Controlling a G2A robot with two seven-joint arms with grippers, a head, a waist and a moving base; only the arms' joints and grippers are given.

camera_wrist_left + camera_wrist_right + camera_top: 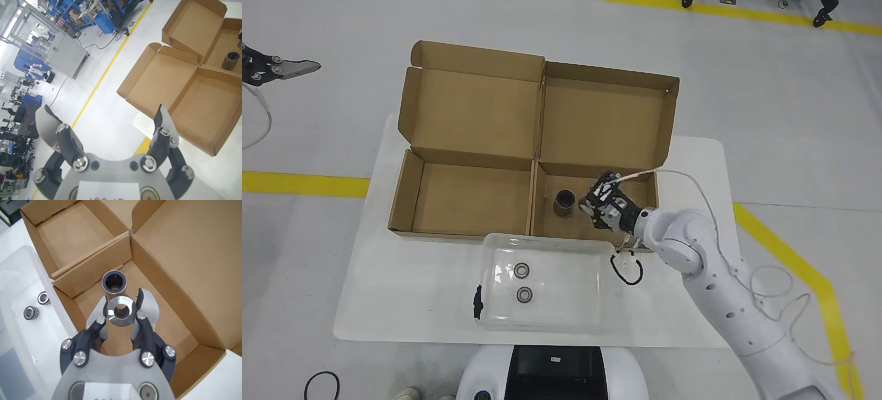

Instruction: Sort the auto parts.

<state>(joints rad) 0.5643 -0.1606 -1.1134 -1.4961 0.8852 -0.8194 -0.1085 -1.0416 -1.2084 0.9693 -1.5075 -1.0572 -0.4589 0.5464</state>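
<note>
You'll find the right tool (122, 298) clamped on a shiny, thick-walled metal ring (110, 311) over the brown cardboard box (170, 266) at centre frame, near a dark upright cylinder (114, 289), while the left tool (103, 108) stands apart.

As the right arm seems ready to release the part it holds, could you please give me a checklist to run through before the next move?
1. Grip: right gripper shut on the metal bushing, one finger on each side: ok.
2. Position: bushing held over the cardboard box that contains the dark sleeve: ok.
3. Landing spot: the box floor directly under the bushing is hidden: cannot tell.
4. Clearance: sleeve stands upright, apart from the bushing: ok.
5. Left gripper: open, well away from the box: ok.
6. Sorting done: two bearings lie in the clear tray: not ok.
</note>
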